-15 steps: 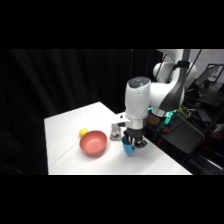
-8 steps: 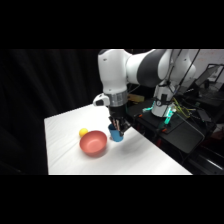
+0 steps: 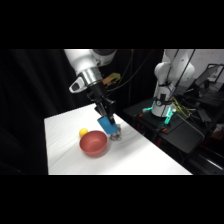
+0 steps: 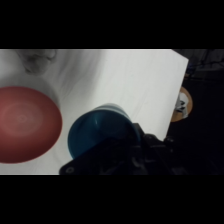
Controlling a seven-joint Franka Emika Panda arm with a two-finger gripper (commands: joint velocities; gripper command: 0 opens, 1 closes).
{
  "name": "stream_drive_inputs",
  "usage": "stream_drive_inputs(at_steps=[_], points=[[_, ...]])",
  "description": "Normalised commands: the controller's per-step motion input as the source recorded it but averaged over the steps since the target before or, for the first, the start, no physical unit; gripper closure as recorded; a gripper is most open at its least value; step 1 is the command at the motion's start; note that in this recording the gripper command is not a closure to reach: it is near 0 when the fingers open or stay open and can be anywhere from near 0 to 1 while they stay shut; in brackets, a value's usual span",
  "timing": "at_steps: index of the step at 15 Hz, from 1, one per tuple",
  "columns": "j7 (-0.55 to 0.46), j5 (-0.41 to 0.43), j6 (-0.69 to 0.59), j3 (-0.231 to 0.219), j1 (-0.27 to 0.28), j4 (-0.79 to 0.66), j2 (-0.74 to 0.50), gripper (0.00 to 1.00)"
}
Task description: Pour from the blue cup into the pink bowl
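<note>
Transport step, by the look of it: the gripper is closed around the blue cup and holds it in the air, tilted, just beside the right rim of the pink bowl. In the wrist view the cup's open mouth lies next to the bowl, not over it. Next move calls for shifting the cup above the bowl's middle, then tipping further. A yellow ball rests on the table behind the bowl. A small grey object sits just below the cup, near the bowl; it may obstruct any lowering.
</note>
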Motion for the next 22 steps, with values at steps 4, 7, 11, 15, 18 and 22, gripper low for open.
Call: stream_drive_inputs(at_steps=[4, 7, 11, 15, 18, 22], points=[[-0.49, 0.354, -0.69, -0.011, -0.21, 0.57, 0.46, 0.13], [-0.37, 0.331, -0.77, -0.018, -0.218, 0.6, 0.39, 0.12], [-0.23, 0.37, -0.74, -0.035, -0.187, 0.64, 0.41, 0.12], [-0.07, 0.352, -0.53, -0.04, -0.079, 0.56, 0.39, 0.14], [0.01, 0.258, -0.33, -0.036, 0.028, 0.43, 0.3, 0.14], [0.02, 0.067, -0.13, -0.085, 0.112, 0.18, 0.02, 0.15]])
